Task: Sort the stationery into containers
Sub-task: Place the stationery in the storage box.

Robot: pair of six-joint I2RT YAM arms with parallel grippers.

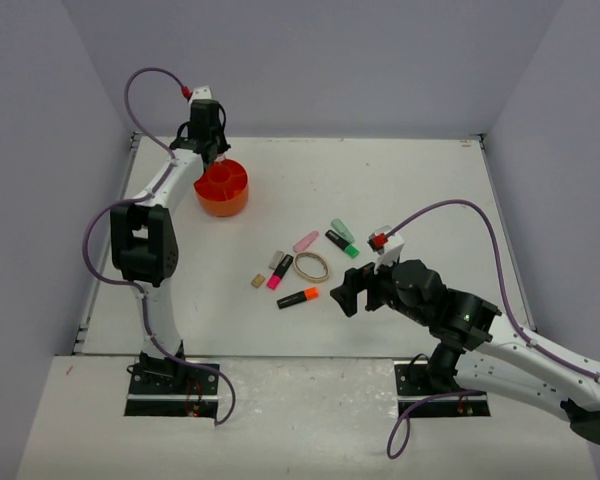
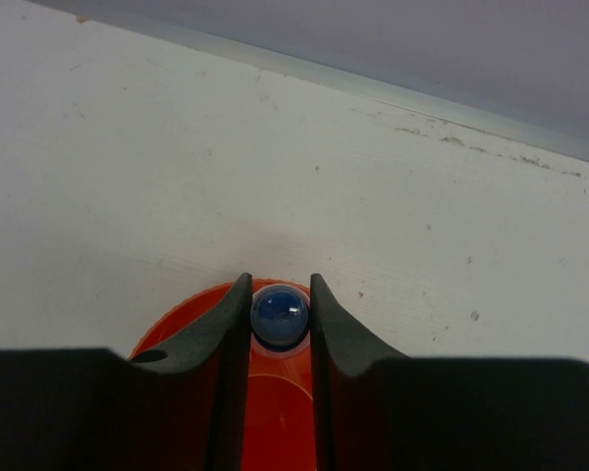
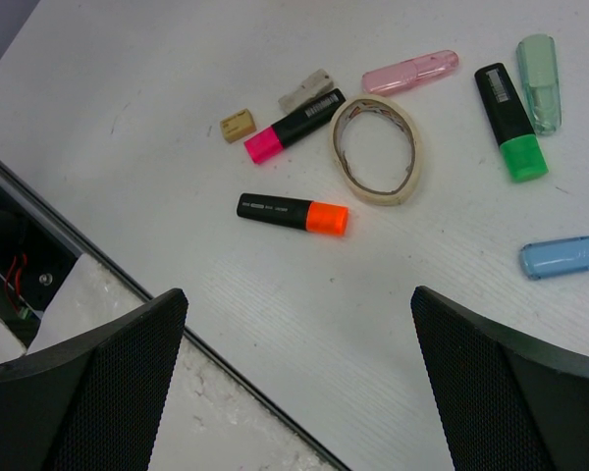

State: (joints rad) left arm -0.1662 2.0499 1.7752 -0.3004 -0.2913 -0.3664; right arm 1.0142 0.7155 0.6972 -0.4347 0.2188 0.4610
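Observation:
My left gripper [image 1: 212,152] hovers over the round orange tub [image 1: 221,188] at the back left. It is shut on a clear blue-capped tube [image 2: 280,316] held above the tub's rim [image 2: 177,324]. My right gripper [image 3: 296,294] is open and empty, above the table just near of the stationery. There lie an orange highlighter [image 3: 293,212], a pink highlighter [image 3: 293,126], a tan ring [image 3: 338,147], a green highlighter [image 3: 508,123], a mint piece [image 3: 540,83], a pink piece [image 3: 409,72], a blue piece [image 3: 564,256] and a tan block [image 3: 238,125].
A small greyish piece [image 3: 306,90] lies beside the pink highlighter. The table's front edge [image 3: 128,285] runs under my right gripper. Grey walls close the table at the back and sides. The right arm [image 1: 450,310] stretches over the near right of the table.

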